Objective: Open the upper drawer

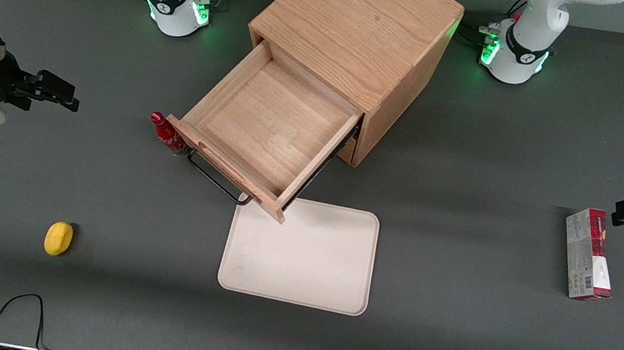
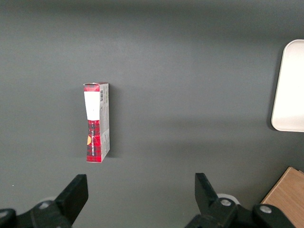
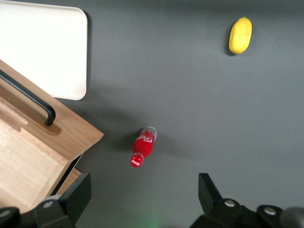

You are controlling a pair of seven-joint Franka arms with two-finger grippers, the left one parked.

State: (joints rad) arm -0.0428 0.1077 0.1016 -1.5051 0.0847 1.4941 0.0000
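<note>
The upper drawer [image 1: 270,123] of the oak cabinet [image 1: 356,24] stands pulled far out, and its bare wooden inside shows. Its thin black bar handle [image 1: 216,181] runs along the front, facing the front camera. My gripper [image 1: 64,95] hovers over the table toward the working arm's end, well apart from the drawer. It is open with nothing between its fingers. In the right wrist view the gripper [image 3: 144,187] hangs above bare table, with the drawer's corner [image 3: 28,156] and the handle [image 3: 28,97] beside it.
A small red bottle [image 1: 166,135] [image 3: 143,146] lies against the drawer front's corner, between drawer and gripper. A beige tray [image 1: 301,256] lies nearer the camera, partly under the drawer front. A yellow lemon [image 1: 58,238] lies nearer the camera than the gripper. A red-and-white box [image 1: 588,254] lies toward the parked arm's end.
</note>
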